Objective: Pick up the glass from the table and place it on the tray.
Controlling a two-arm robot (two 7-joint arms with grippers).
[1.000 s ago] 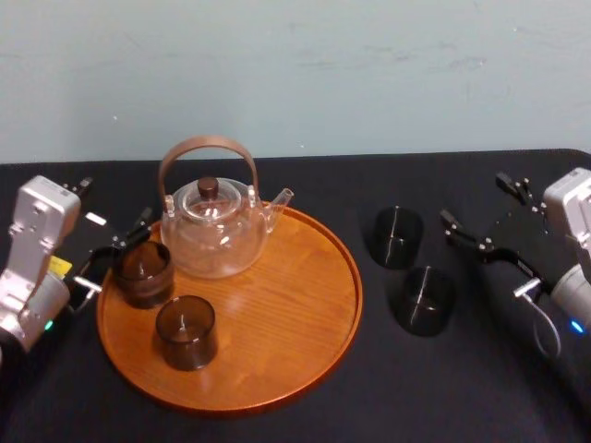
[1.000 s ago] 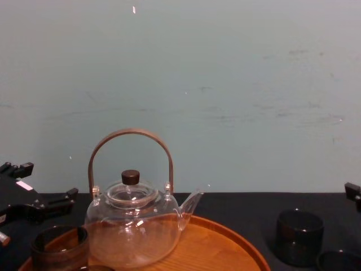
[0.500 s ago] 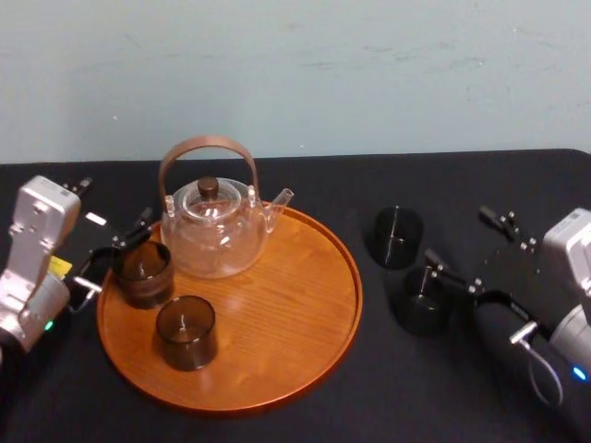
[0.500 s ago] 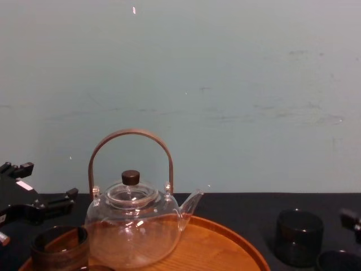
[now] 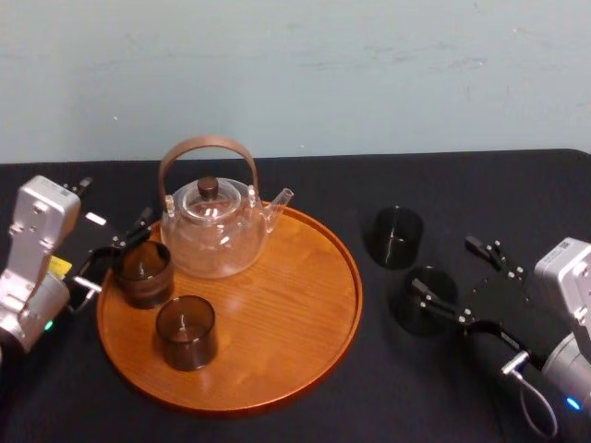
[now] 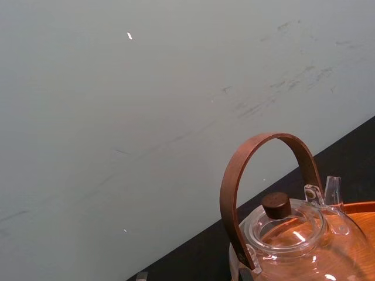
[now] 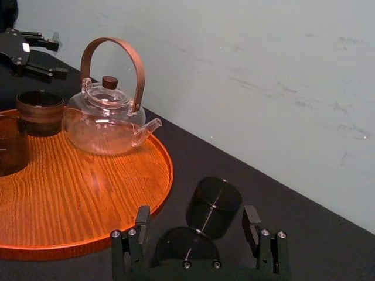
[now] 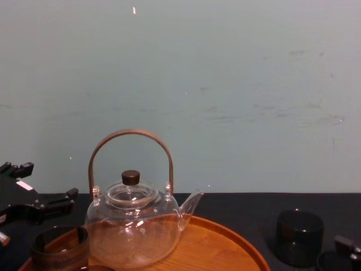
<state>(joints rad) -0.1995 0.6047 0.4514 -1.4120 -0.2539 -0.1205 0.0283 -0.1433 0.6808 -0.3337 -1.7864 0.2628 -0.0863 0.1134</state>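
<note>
Head view: the right gripper (image 5: 443, 265) has come in toward the robot and to the left since a second ago, from beside the far glass (image 5: 394, 237) to the near glass (image 5: 411, 314). Its fingers (image 7: 142, 218) are spread wide. In the right wrist view the near glass sits low between them, but whether they touch it cannot be told. Both glasses stand where they stood before, on the table (image 5: 416, 185) to the right of the tray (image 5: 277, 314), just beside each other. The left gripper (image 5: 115, 251) has not moved. It waits at the tray's left edge, fingers wide, next to a glass on the tray (image 5: 141, 273).

The table is matte black, and a pale blue-green wall (image 5: 369, 74) with faint scuffs rises behind it.

The tray is round, orange-brown wood with clear grain and a raised rim. On its far side stands a clear glass teapot (image 5: 214, 235) with an arched brown handle and a dark lid knob. A second tray glass (image 5: 186, 332) stands nearer. All four glasses are short, dark, smoky cylinders.
</note>
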